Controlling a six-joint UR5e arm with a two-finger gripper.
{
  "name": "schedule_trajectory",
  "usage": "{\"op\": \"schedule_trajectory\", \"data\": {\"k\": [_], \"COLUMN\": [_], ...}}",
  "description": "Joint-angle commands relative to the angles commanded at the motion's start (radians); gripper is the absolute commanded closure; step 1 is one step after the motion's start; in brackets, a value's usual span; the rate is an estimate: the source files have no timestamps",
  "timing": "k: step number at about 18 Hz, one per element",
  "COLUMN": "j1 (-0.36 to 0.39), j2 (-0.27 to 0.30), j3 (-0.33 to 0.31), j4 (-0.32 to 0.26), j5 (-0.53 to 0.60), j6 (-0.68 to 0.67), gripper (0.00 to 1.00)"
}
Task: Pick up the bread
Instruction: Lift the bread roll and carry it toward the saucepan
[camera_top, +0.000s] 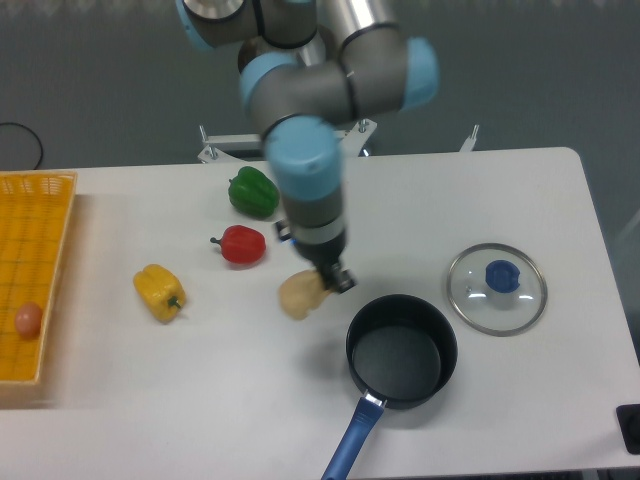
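The bread (299, 295), a pale tan matte roll, hangs above the table just left of the black pot. My gripper (322, 284) is shut on its right end, with the blue-and-grey wrist rising straight above it. A faint shadow lies on the table beneath the roll.
A black pot (401, 351) with a blue handle sits right of the bread. A glass lid (497, 288) with a blue knob lies further right. Red pepper (241, 245), green pepper (252, 193) and yellow pepper (160, 292) lie to the left. A yellow basket (35, 250) holds a pinkish ball (28, 319).
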Motion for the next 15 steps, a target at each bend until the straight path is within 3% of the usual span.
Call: {"op": "schedule_trajectory", "data": {"k": [5,15], "j1": [0.065,0.081], "j2": [-0.009,-0.021], "j3": [0.003,0.003], "j4": [-0.003,-0.008], "j5": [0.0,0.003], "j6": [0.117,0.125], "gripper": [0.72,0.73]}}
